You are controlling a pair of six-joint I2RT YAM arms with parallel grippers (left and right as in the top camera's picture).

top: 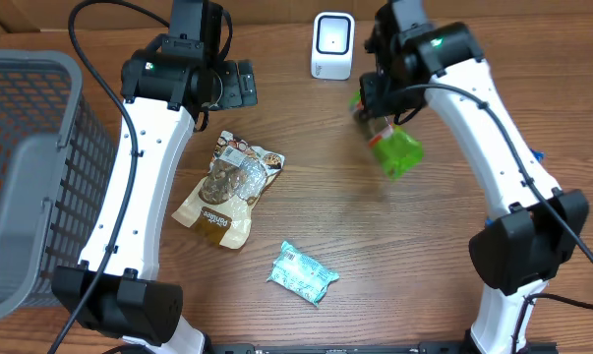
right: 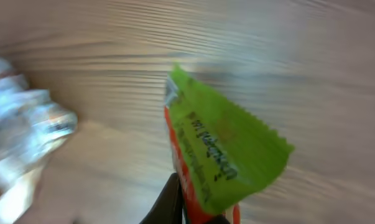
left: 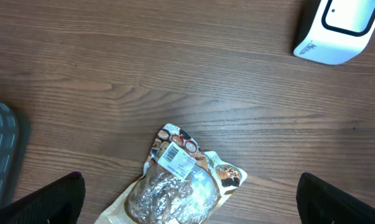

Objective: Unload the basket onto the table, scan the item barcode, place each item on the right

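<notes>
- Right gripper [top: 373, 106]: jaws clamped on the green packet [top: 398, 152], which is lifted off the table [top: 394, 256] just beside the white scanner [top: 332, 46].
- Left gripper [top: 233, 85]: jaws wide apart, empty, near the brown snack bag [top: 227, 187].
- Teal packet [top: 303, 272]: lying flat, apart from both.

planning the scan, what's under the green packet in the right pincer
Only bare wooden table shows below the green packet, shut in the right pincer. The right wrist view is blurred; the patch directly beneath and the packet's far face are covered.
</notes>
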